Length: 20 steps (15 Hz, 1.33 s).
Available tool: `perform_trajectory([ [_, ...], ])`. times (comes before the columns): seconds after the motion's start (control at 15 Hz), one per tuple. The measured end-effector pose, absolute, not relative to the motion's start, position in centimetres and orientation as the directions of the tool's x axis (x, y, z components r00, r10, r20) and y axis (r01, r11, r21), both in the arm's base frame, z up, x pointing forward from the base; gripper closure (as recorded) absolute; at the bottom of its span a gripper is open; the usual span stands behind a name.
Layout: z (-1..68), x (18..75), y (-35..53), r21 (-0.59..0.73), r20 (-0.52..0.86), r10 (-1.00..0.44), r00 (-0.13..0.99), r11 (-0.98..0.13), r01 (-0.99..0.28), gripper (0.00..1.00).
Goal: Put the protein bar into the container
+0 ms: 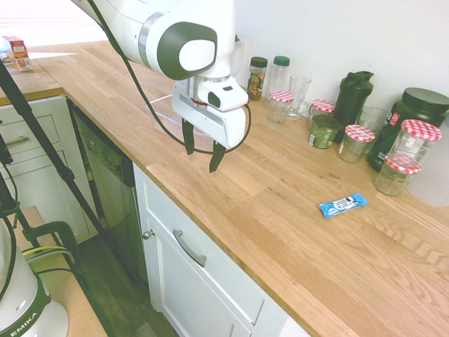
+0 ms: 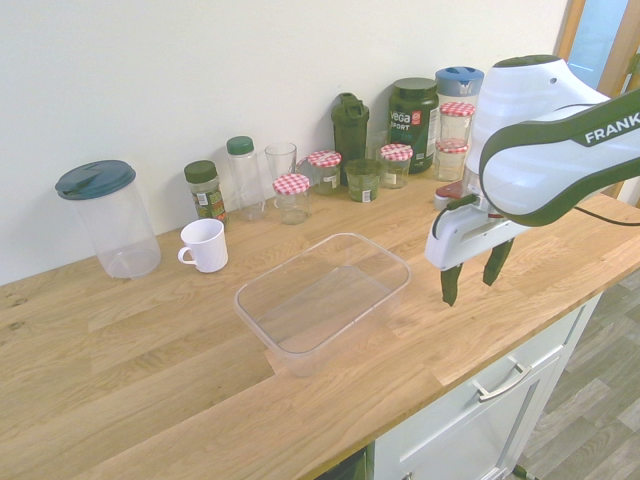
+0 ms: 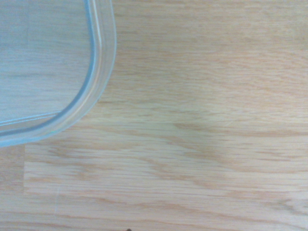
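Observation:
The protein bar (image 1: 342,205), in a bright blue wrapper, lies flat on the wooden counter, well to the right of my gripper in the first exterior view. The arm hides it in the second exterior view. The container (image 2: 325,293), a clear shallow plastic tub, sits empty on the counter. My gripper (image 2: 470,279) hangs open above the bare wood just beside the tub's corner, with nothing between its fingers. In the first exterior view the gripper (image 1: 202,152) covers most of the tub. The wrist view shows one rounded corner of the container (image 3: 98,67).
Along the back wall stand red-checked-lid jars (image 2: 292,196), a spice jar (image 2: 204,189), a drinking glass (image 2: 281,163), a dark shaker bottle (image 2: 351,128) and a dark supplement tub (image 2: 413,122). A white mug (image 2: 206,245) and a lidded clear jug (image 2: 107,217) stand left of the container.

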<state>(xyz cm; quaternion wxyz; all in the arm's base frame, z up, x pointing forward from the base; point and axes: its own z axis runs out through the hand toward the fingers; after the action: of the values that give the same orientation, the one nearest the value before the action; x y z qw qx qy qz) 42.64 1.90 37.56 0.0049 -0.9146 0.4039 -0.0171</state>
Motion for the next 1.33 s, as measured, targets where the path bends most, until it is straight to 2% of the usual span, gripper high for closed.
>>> perform_trajectory([
  [0.33, 37.9, 42.9, -0.1, -0.024, 0.030, -0.751, 0.659, -0.660, -0.751, 0.00],
  [0.67, 41.2, 44.1, -10.7, -0.052, 0.033, -0.811, 0.584, -0.585, -0.810, 0.00],
  [0.93, 43.0, 47.0, -19.4, -0.060, 0.031, -0.849, 0.527, -0.528, -0.847, 0.00],
  [1.33, 42.1, 53.0, -24.9, -0.085, 0.009, -0.874, 0.486, -0.485, -0.871, 0.00],
])
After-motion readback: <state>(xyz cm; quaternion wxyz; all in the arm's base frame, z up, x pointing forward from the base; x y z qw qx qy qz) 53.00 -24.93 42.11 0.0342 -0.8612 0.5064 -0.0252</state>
